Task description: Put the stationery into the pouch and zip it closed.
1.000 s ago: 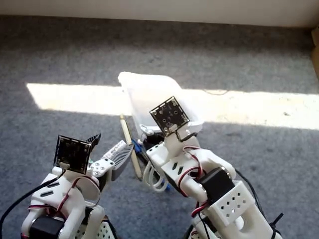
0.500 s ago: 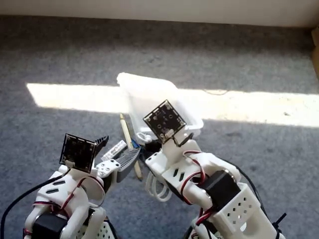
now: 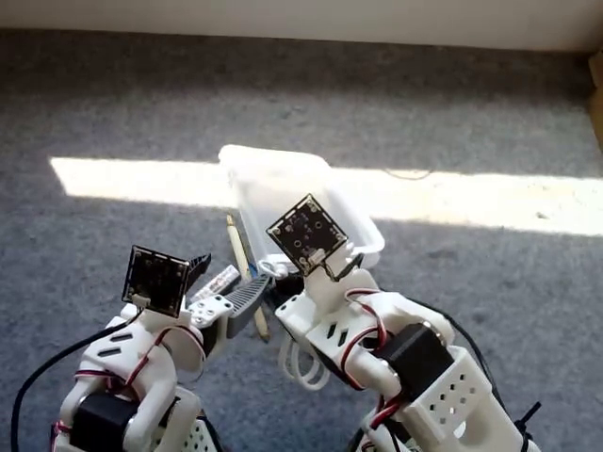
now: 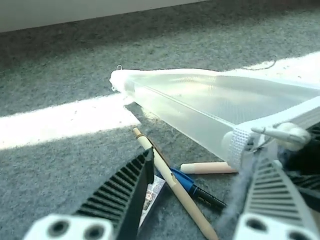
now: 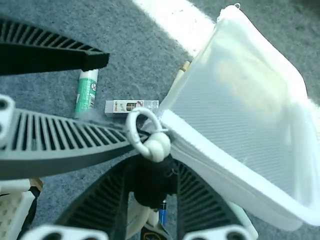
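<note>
The pouch (image 3: 283, 188) lies at centre of the high view on grey carpet (image 3: 113, 104). The right gripper (image 5: 150, 172) is pinching its near corner, beside the zip pull (image 5: 147, 137). The left gripper (image 4: 200, 162) is spread wide above the pens (image 4: 172, 182), lower centre, outside the pouch. A green tube (image 5: 86, 92) lies on the carpet, upper left in the right wrist view.

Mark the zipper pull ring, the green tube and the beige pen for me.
zipper pull ring (image 5: 156, 146), right wrist view, on its thick white end.
green tube (image 5: 86, 95), right wrist view, mid-body.
beige pen (image 4: 186, 202), left wrist view, on the barrel.
</note>
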`<state>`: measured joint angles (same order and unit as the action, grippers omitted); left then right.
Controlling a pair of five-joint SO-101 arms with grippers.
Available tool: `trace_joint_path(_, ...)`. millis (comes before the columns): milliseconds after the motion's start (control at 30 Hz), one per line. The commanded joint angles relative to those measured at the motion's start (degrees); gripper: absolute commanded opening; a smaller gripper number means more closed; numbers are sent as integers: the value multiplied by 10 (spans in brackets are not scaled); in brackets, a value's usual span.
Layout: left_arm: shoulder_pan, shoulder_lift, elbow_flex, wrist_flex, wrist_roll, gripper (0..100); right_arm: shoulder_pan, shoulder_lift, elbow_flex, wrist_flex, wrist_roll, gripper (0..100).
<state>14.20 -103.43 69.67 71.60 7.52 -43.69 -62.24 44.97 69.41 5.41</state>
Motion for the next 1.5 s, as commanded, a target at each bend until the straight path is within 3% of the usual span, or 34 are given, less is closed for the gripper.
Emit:
trace_joint_path(0, 7, -2, -1, -15, 3, 292, -5, -12, -40, 2, 8, 4)
trace_joint_path(333, -42, -2, 2, -17, 2, 239, -5, -15, -40, 17, 8, 4)
trace_joint_path(533, -42, -2, 27, -18, -33, 235, -5, -15, -40, 18, 8, 4)
trace_joint_path(900, -42, -2, 40, -18, -33, 236, -15, -15, -40, 19, 8, 4)
trace_joint_path(1167, -41, -2, 77, -65, -33, 234, -36, -15, -40, 19, 6, 4)
trace_joint_path(1467, -42, -2, 80, -66, -61, 107, -36, -16, -75, 44, 5, 4)
